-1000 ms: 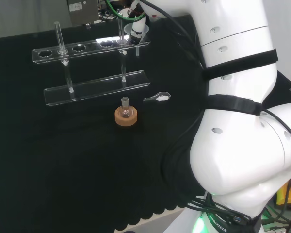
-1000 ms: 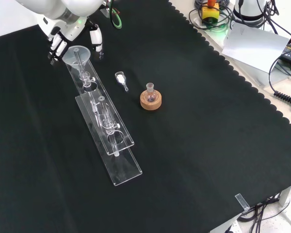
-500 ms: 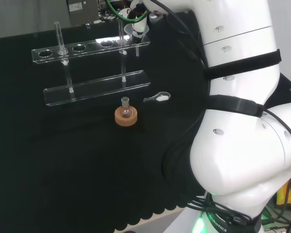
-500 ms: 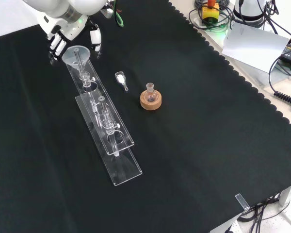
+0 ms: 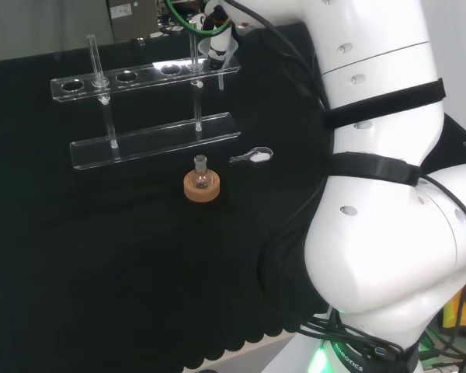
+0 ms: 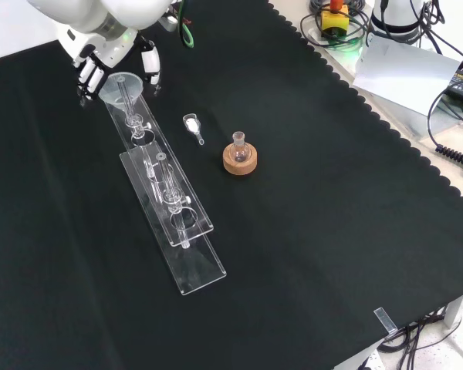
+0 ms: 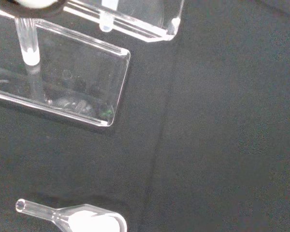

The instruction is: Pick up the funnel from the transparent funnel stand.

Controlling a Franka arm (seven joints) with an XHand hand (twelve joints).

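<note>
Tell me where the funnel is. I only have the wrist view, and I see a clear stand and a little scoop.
Observer: In the front view, the funnel sits in the end hole of the funnel stand, at the end nearest the arm.
Operator: Is the hand on it?
Observer: The hand is at the funnel's bowl, with straight fingers on either side of it. I cannot tell whether they touch.
Operator: Anything else close by?
Observer: A small flask on a cork ring stands to the right of the scoop in the front view.
</note>
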